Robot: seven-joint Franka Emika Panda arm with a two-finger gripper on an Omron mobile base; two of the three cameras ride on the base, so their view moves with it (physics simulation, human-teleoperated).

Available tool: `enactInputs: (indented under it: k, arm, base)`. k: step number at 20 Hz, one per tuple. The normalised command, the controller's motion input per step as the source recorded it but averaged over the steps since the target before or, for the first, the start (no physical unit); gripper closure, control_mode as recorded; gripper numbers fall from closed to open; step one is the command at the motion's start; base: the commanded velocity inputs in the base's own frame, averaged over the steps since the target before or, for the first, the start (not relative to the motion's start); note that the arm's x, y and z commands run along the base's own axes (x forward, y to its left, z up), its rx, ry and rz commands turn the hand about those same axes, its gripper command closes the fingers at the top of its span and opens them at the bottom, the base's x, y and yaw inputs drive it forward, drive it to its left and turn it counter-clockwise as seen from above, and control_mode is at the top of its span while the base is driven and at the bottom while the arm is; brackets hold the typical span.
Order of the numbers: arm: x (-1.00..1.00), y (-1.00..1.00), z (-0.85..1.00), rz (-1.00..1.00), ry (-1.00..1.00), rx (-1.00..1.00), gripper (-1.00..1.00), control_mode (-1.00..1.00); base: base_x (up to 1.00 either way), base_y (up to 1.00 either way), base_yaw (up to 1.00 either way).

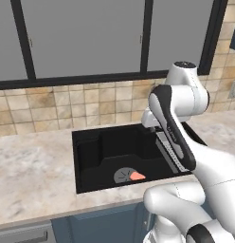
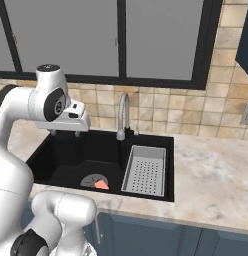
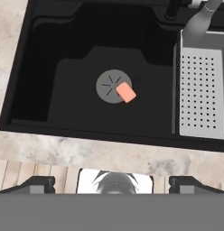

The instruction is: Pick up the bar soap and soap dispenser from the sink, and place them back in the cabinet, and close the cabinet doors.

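Observation:
The salmon bar soap [image 3: 126, 92] lies flat on the sink floor, overlapping the right edge of the round grey drain [image 3: 111, 85]. It also shows in the base views, bar soap [image 1: 137, 176] and bar soap [image 2: 101, 184]. My gripper [image 2: 64, 133] hangs open and empty high above the black sink [image 2: 51, 150], over its left half. In the hand view the gripper [image 3: 114, 184] has its two tips spread wide, with the soap well ahead of them. The soap dispenser is out of view. A dark blue cabinet edge [image 2: 244, 42] shows at the upper right; its doors I cannot make out.
A grey perforated tray [image 2: 145, 170] fills the sink's right side, with the curved silver faucet [image 2: 123, 115] behind it. Marble counter [image 1: 34, 171] surrounds the basin. Grey black-framed window panes [image 1: 86, 38] sit above the tiled wall. Blue cupboard fronts [image 2: 146, 235] run below.

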Motion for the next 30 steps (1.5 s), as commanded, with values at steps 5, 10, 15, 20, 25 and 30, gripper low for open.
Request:
enactInputs:
  k: [5, 10, 15, 20, 25, 30]
  arm:
    - [0.31, -0.07, -0.09, 0.00, 0.00, 0.00, -1.00, -1.00]
    - [0.39, -0.06, -0.18, 0.00, 0.00, 0.00, -1.00, -1.00]
    - [0.28, -0.07, -0.24, 0.00, 0.00, 0.00, -1.00, -1.00]
    - [0.27, -0.05, -0.19, 0.00, 0.01, 0.00, -1.00, -1.00]
    - [0.23, -0.04, -0.22, 0.00, 0.03, 0.00, -1.00, -1.00]
    - [0.11, -0.06, -0.31, 0.01, 0.03, 0.00, -1.00, -1.00]
  base:
    - [0.00, 0.00, 0.00]
    - [0.00, 0.00, 0.00]
    - [0.00, 0.00, 0.00]
    - [0.00, 0.00, 0.00]
    - [0.00, 0.00, 0.00]
    - [0.00, 0.00, 0.00]
